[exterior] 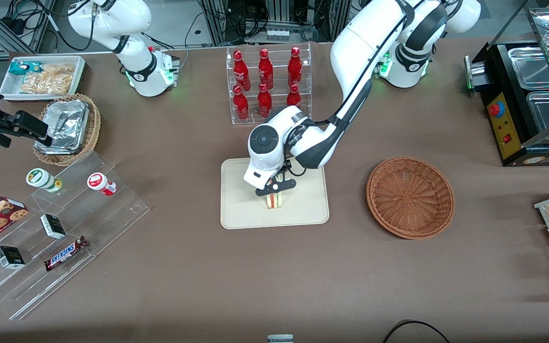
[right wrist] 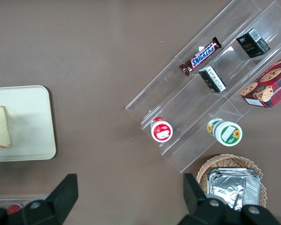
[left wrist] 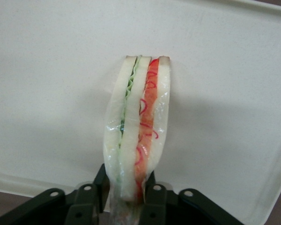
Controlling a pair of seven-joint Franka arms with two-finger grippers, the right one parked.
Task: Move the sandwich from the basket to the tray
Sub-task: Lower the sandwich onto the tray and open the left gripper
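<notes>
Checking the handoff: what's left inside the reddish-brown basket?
Nothing visible in the basket: only bare weave shows. The sandwich is over the tray, pinched in the gripper. Whether it touches the tray surface cannot be seen.

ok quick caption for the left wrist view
Left gripper shut on the sandwich, cut edge showing, over the cream tray.

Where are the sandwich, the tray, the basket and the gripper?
sandwich point(left wrist: 139, 126), left wrist view: cut edge.
tray point(exterior: 309, 209), front view: under the sandwich.
basket point(exterior: 410, 196), front view: woven bottom.
gripper point(exterior: 275, 189), front view: over the tray, fingers shut on the sandwich.
</notes>
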